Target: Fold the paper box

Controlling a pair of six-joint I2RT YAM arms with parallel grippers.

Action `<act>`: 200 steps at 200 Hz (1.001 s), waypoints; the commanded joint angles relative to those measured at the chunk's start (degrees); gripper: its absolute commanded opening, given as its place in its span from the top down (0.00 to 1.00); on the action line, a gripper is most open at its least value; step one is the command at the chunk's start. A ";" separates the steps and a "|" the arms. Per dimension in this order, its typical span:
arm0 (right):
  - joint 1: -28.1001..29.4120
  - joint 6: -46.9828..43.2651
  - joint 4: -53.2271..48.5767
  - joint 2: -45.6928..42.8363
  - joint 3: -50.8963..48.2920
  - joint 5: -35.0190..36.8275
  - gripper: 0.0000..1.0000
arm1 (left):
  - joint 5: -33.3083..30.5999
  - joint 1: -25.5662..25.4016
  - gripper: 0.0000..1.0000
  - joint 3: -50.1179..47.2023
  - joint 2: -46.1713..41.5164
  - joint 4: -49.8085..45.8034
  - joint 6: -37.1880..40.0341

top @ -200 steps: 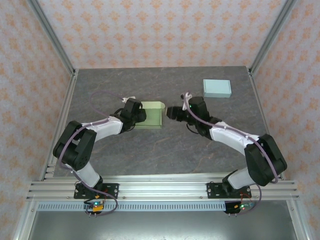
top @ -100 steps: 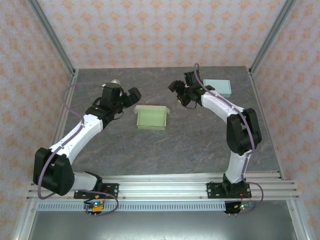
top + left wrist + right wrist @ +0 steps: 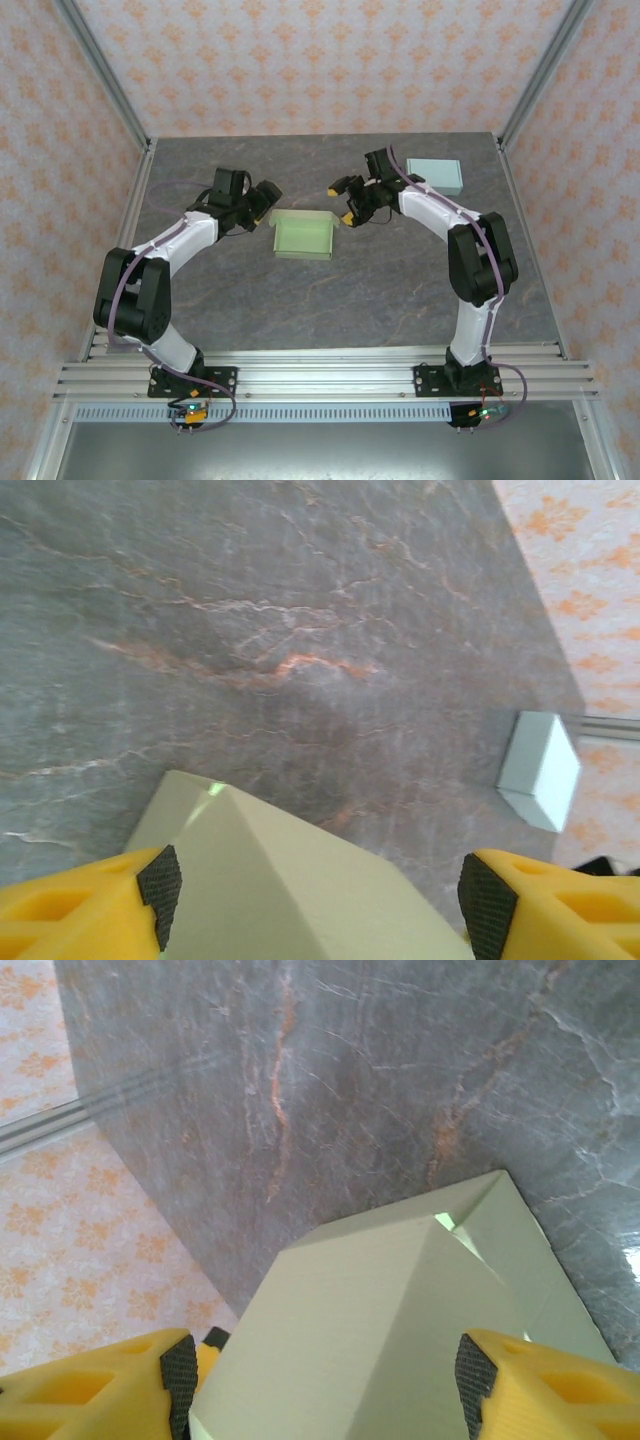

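Note:
The pale green paper box [image 3: 302, 235] lies mid-table with its tray side up and its side flaps standing slightly outward. My left gripper [image 3: 265, 195] hovers open just above the box's back left corner. In the left wrist view a sloping green flap [image 3: 300, 890] sits between the black pads [image 3: 160, 880], clear of the right-hand one. My right gripper [image 3: 345, 200] hangs open over the back right corner. In the right wrist view the folded green wall [image 3: 380, 1320] spans the gap between the wide-set pads [image 3: 472, 1380].
A closed light blue box [image 3: 434, 177] rests at the back right, close behind the right arm, and appears as a pale block [image 3: 540, 770] in the left wrist view. Patterned walls and metal frame posts [image 3: 110, 85] enclose the grey marbled table [image 3: 330, 300].
Both grippers left the box's sides, lifted and swung toward the back, then came in again over its rear corners. The box's side flaps now splay outward.

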 commanded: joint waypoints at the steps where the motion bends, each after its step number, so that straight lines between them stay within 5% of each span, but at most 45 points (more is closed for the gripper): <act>1: 0.94 2.95 -1.29 -2.43 -1.83 -1.68 0.30 | 3.01 -0.23 0.28 -0.46 -0.37 4.32 -3.15; 20: 1.66 3.57 -1.13 -2.27 -2.31 -2.27 0.30 | 3.85 -0.30 0.39 -1.51 0.00 6.44 -4.34; 72: 2.60 7.34 2.25 -0.92 -2.07 -2.50 0.38 | 5.21 -1.36 0.41 -1.79 1.17 7.73 -5.32; 200: 4.35 8.78 2.15 1.02 -1.17 -2.22 0.46 | 5.57 -1.34 0.33 -5.41 -1.04 6.40 -5.26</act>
